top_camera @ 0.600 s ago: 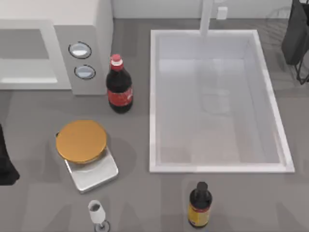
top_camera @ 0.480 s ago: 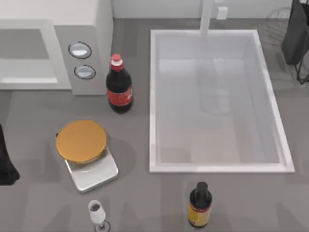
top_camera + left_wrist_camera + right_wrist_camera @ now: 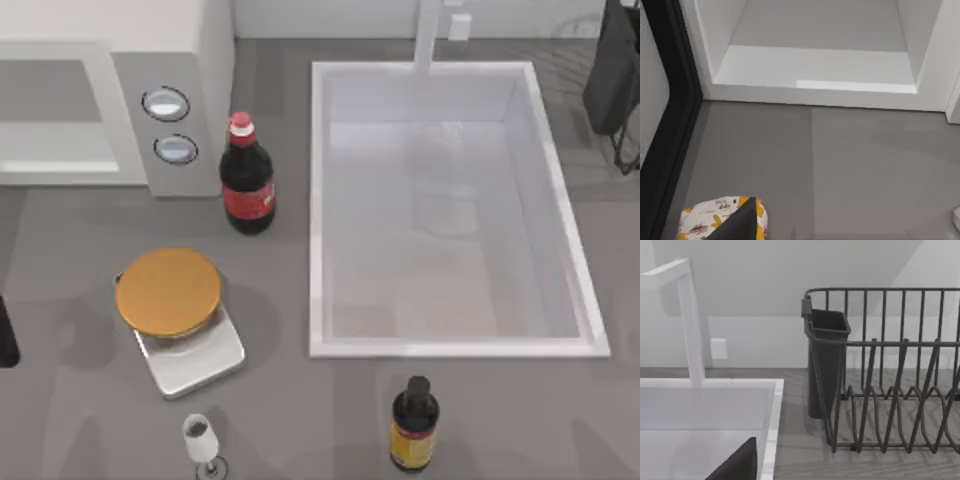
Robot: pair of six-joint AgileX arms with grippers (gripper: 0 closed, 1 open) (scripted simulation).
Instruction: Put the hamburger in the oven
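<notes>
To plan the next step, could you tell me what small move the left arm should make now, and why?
Probably centre the left gripper on the hamburger and secure it. In the left wrist view the hamburger lies right by the gripper, and the oven stands open ahead across bare table. Whether the hamburger is gripped is unclear.

The left arm (image 3: pixel 6 335) is at the left edge of the table in the top view, low and near the front, with only a small dark part of it visible. One dark finger (image 3: pixel 737 224) of the left gripper appears in the left wrist view. The right arm (image 3: pixel 612 70) is out of the top view. One dark finger (image 3: pixel 737 462) of the right gripper appears in the right wrist view.
</notes>
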